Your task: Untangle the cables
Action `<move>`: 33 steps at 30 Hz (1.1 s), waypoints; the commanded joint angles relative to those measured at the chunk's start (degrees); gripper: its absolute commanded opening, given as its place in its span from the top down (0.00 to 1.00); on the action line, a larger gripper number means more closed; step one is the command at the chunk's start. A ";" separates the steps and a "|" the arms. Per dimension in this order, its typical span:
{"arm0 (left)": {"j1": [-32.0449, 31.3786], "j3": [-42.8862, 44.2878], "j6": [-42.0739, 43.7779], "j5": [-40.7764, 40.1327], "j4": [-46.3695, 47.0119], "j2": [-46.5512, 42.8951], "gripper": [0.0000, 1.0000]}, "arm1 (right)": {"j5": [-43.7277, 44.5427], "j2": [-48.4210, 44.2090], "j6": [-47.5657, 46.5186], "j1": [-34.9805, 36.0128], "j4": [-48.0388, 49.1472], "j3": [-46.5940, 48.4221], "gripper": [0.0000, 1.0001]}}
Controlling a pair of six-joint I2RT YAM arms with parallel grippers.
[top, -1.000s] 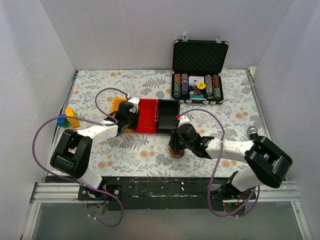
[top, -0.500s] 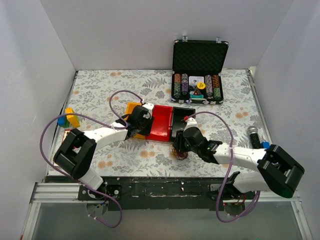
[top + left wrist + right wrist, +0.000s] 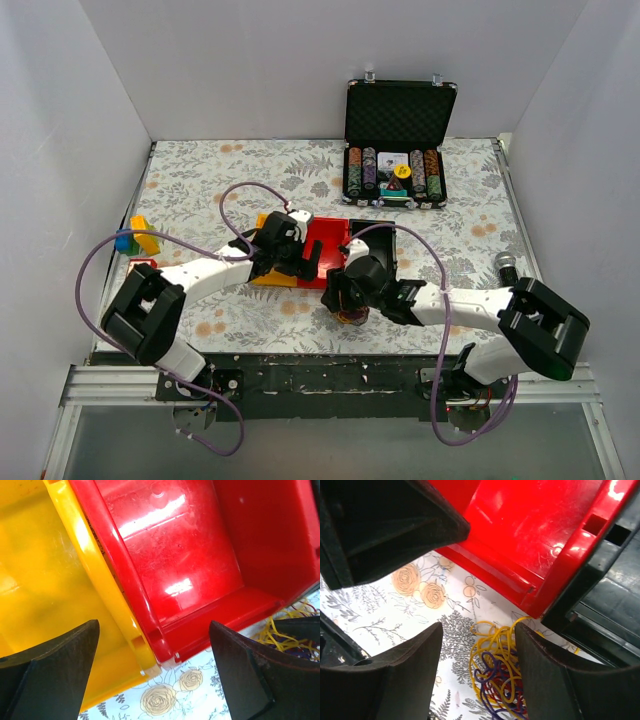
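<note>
Lower centre of the top view, just below the red bin (image 3: 322, 242), cables (image 3: 349, 313) sit clumped on the table (image 3: 200, 170) between right jaws, open, gripping nothing; left jaws wide open, empty, over bin rim; risk: grabbing whole clump tightens tangle.

Cables (image 3: 496, 672) clipped by the lower edge, from above mostly beneath the right pincer (image 3: 345, 303).
</note>
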 commanded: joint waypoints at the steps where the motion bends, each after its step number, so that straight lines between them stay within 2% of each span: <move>1: -0.16 2.27 3.01 2.58 -2.86 -5.63 0.07 | -0.16 -3.49 -0.75 0.51 0.88 1.73 0.31; 7: -0.08 3.50 5.74 1.27 -4.45 -8.62 0.06 | 8.53 -14.90 -0.31 0.08 -5.08 -2.22 0.32; 11: -0.08 4.90 7.23 2.13 -6.11 -9.32 0.09 | 9.95 -17.30 -0.22 -1.33 -9.66 -2.93 0.37; 14: 0.01 4.82 9.86 6.25 -8.22 -10.20 0.14 | 9.43 -16.69 0.39 -2.91 -12.74 -3.10 0.42; 20: 0.01 2.36 17.16 17.67 -12.35 -13.54 0.21 | 4.51 -13.18 1.97 -8.17 -12.57 -4.33 0.56; 25: -0.25 1.39 19.80 24.10 -14.64 -12.67 0.24 | 2.22 -9.92 2.06 -11.43 -10.99 -4.43 0.58; 29: -0.95 -0.19 21.82 23.94 -14.65 -9.16 0.26 | 1.78 -6.58 1.28 -12.67 -10.73 -1.79 0.58; 33: -1.31 -1.77 21.56 16.67 -10.89 -5.55 0.27 | 1.08 -4.99 1.53 -12.76 -10.81 0.59 0.58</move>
